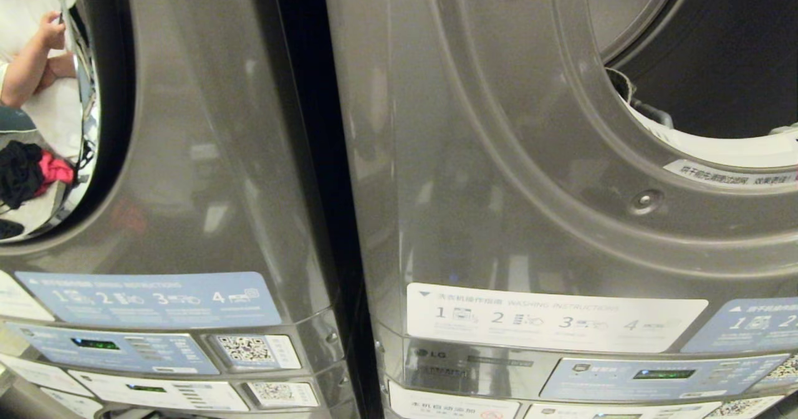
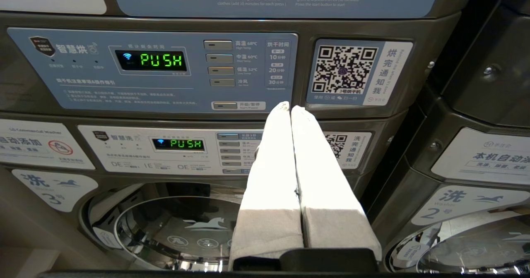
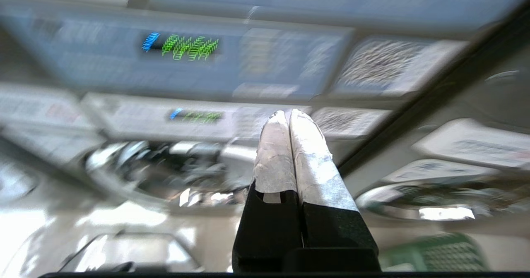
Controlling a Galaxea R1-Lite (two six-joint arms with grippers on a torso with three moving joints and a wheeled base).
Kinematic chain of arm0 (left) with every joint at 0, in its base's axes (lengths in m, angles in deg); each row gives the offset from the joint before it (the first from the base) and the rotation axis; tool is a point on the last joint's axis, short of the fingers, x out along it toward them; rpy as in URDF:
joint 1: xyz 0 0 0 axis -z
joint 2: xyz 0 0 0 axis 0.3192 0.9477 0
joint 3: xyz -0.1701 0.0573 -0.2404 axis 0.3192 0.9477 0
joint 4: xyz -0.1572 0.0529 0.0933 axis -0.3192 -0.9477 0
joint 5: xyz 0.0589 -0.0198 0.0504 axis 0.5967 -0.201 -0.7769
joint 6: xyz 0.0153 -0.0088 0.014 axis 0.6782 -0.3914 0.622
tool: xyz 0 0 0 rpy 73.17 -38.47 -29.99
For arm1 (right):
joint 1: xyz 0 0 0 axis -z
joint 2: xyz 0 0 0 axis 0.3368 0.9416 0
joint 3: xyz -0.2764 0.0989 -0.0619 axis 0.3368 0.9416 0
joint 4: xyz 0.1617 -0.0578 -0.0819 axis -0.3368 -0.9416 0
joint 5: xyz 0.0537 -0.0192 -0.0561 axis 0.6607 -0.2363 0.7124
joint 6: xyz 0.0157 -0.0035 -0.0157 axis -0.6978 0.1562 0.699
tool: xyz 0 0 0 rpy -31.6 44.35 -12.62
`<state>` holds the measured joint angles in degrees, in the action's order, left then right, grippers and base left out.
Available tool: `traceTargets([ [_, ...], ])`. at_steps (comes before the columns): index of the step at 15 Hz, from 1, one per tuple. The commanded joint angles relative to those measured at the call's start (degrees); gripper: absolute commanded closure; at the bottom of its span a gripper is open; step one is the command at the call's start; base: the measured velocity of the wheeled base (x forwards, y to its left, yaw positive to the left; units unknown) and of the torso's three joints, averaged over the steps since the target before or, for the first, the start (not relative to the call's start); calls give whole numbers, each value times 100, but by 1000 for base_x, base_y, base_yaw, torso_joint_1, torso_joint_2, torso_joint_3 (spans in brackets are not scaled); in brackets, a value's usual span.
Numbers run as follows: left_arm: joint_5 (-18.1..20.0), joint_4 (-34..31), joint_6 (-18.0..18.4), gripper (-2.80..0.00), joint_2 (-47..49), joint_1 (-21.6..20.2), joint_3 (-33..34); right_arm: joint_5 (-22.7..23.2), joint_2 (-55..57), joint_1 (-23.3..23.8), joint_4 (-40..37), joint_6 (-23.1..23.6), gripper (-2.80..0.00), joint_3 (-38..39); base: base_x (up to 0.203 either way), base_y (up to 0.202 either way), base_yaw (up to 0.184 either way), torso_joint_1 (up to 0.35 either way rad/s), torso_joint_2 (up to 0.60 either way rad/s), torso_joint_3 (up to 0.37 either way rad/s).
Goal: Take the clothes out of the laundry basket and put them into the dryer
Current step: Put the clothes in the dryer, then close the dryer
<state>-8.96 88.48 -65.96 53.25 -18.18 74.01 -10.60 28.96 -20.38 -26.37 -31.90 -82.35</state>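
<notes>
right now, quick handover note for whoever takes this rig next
Left pincer: shut, empty, in front of the control panel.
Right pincer: shut, empty, view blurred.
Dryer: door open; inside the drum looks dark, so I cannot tell if clothes are in.
Green basket: edge shows in the right wrist view, contents hidden.
Done: can't confirm any load.
Left: check the basket, then fetch and load whatever clothes remain.

The dryer (image 1: 499, 157) is a grey front-loader with its round opening (image 1: 717, 70) uncovered at upper right; the drum inside is dark, with a scrap of fabric (image 1: 620, 82) at its rim. A green laundry basket (image 3: 439, 253) shows in the right wrist view (blurred, contents unreadable).
</notes>
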Motion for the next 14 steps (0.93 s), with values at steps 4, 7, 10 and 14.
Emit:
traceTargets([
  [4,-1,2,1,0,0,0,-7,633,-890,182,1976,205,0,2035,0,0,0,0,0,0],
  [7,-1,2,1,0,0,0,0,759,-1736,143,2144,295,0,2113,0,0,0,0,0,0],
  [10,-1,2,1,0,0,0,0,776,-1706,131,2164,221,0,2132,0,0,0,0,0,0],
  [14,-1,2,1,0,0,0,0,680,-1706,131,2057,151,0,2105,0,0,0,0,0,0],
])
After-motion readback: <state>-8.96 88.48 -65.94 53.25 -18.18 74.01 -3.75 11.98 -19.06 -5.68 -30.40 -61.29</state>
